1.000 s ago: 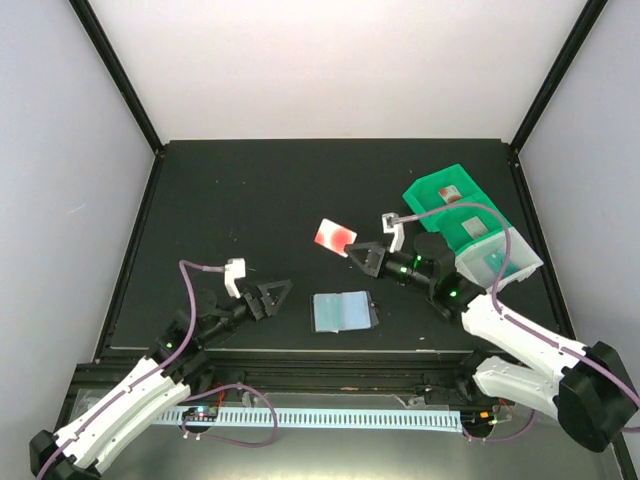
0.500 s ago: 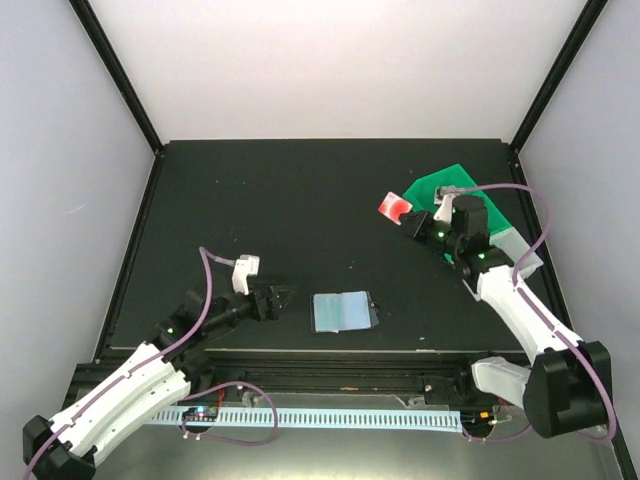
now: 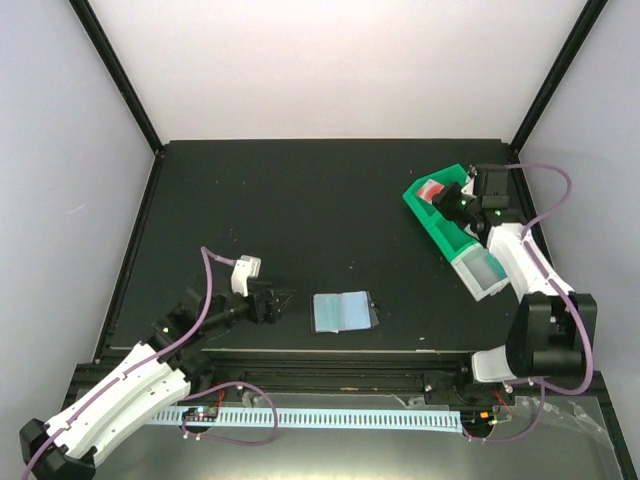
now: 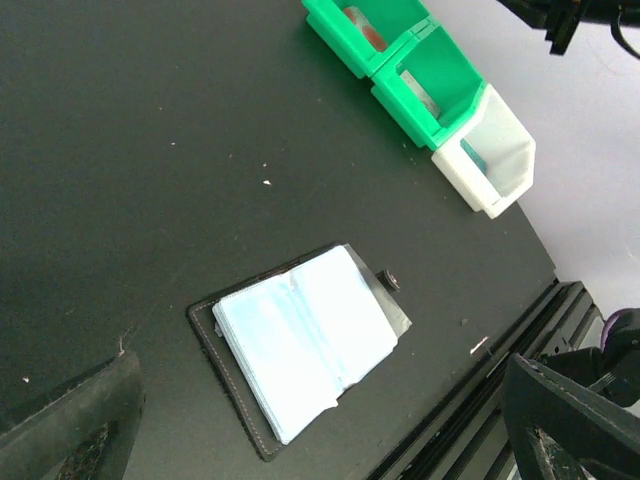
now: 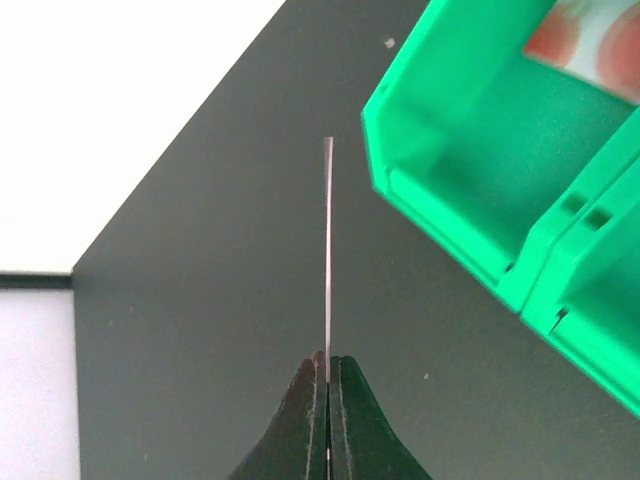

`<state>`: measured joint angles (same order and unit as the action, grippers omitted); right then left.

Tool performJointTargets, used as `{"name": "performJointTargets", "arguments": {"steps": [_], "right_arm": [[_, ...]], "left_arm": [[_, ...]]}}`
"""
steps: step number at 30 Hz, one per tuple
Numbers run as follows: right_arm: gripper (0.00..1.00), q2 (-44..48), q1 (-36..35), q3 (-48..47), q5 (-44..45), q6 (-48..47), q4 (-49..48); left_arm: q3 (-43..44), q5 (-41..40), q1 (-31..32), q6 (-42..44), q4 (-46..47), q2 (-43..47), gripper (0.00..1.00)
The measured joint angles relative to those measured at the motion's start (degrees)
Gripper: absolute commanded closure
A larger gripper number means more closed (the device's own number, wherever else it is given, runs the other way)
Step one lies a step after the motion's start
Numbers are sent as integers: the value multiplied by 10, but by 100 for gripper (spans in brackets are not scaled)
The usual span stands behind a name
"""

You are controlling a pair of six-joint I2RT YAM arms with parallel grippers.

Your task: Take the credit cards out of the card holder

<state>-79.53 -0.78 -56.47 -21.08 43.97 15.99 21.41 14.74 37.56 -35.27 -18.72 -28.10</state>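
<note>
Credit card (image 5: 327, 260) is pinched edge-on in the right gripper (image 5: 327, 372) beside the green bin (image 5: 440, 160), at 2 o'clock on the bench (image 3: 250, 220); dropping it in seems next. Card holder (image 3: 343, 311) lies open at 6 o'clock, left gripper (image 3: 280, 298) spread alongside.

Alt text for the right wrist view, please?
The right gripper is shut on a credit card seen edge-on as a thin upright line. A green bin sits to its right on the black table.
</note>
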Motion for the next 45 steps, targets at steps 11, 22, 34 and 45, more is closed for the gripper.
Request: {"name": "performJointTargets", "arguments": {"steps": [11, 22, 34, 45], "right_arm": [[99, -122, 41, -148, 56, 31, 98], [99, -87, 112, -98, -79, -53, 80], [99, -80, 131, -104, -144, -104, 62], [99, -198, 151, -212, -86, -83, 120]], "left_arm": [[1, 9, 0, -3, 9, -27, 1], [9, 27, 0, 0, 33, -74, 1], [37, 26, 0, 48, 31, -110, 1], [44, -31, 0, 67, 25, -120, 1]]}}
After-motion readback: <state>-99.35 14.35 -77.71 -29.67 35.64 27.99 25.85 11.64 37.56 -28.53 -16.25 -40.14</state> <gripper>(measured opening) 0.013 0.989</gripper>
